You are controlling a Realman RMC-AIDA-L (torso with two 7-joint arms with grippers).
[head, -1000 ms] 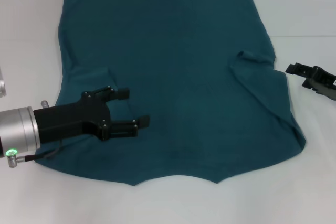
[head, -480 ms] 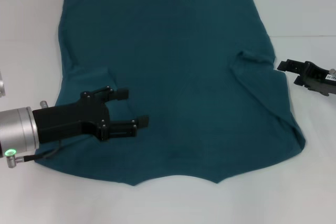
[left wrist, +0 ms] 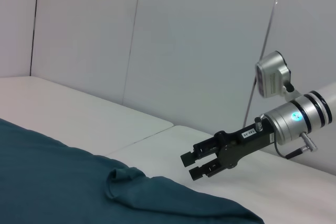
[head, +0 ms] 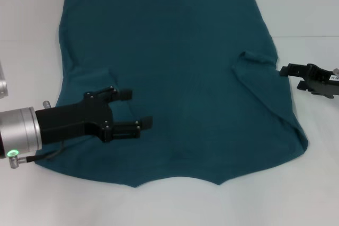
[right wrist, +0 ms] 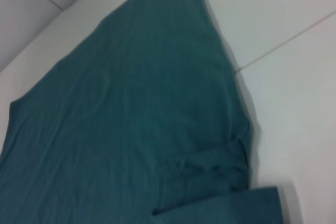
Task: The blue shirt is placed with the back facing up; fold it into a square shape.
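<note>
White table [head: 32, 25]; blue shirt [head: 169, 67] under left end effector [head: 135, 109]

The blue shirt [head: 169, 78] is spread on the table [head: 307, 14]; the left end effector [head: 132, 109] is positioned over it at 8 o'clock, the right end effector [head: 288, 72] beside it at 3 o'clock.

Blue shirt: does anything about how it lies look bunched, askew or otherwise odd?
Mostly flat, but the blue shirt has a small bunched fold near its edge on the robot's right, close to the right gripper. The left gripper is open over the cloth.
</note>
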